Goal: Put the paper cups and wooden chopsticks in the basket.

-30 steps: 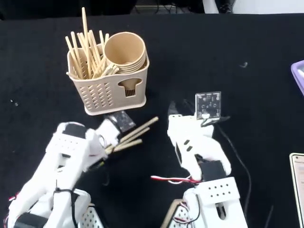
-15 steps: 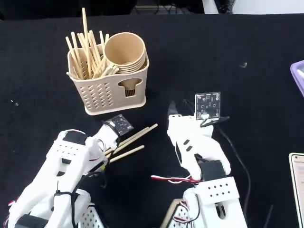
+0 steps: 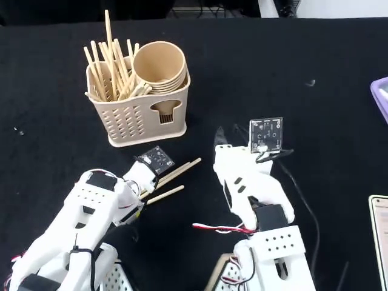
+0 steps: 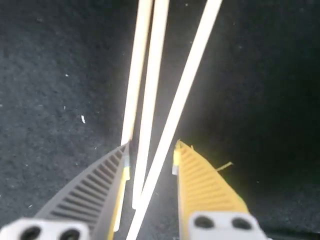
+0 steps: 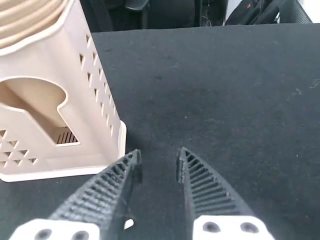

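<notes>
A beige slotted basket (image 3: 142,118) stands at the back left and holds stacked paper cups (image 3: 159,63) and several wooden chopsticks (image 3: 112,66). Three loose chopsticks (image 3: 179,170) lie on the black table in front of it, one (image 3: 165,194) a little apart. My left gripper (image 4: 150,147) is open low over their near ends; two sticks (image 4: 150,100) run between its fingers and a third passes under the grey finger. Right of the chopsticks, my right gripper (image 5: 159,157) is open and holds nothing, pointing at the empty table right of the basket.
A purple object (image 3: 381,97) and a white card (image 3: 381,224) sit at the table's right edge. A small speck (image 3: 311,82) lies on the cloth at the back right. The right arm's base (image 3: 273,242) stands at the front centre.
The chopsticks were bunched in my left gripper a second ago; now they lie spread on the table and the left gripper has opened and moved down slightly. The right arm has not moved.
</notes>
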Robot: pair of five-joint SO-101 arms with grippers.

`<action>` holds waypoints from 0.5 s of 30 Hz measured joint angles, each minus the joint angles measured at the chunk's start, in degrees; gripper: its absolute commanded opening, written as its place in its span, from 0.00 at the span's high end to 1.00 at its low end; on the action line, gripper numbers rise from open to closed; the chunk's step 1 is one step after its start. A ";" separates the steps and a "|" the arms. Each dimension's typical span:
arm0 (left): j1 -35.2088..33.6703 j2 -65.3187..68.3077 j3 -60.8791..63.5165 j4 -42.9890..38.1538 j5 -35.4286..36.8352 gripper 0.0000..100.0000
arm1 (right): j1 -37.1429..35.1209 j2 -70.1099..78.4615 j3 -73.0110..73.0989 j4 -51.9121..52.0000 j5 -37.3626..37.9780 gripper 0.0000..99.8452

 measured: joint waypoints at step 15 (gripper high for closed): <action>0.18 -0.44 1.23 -0.09 2.81 0.97 | 0.00 0.00 0.00 0.00 0.00 0.88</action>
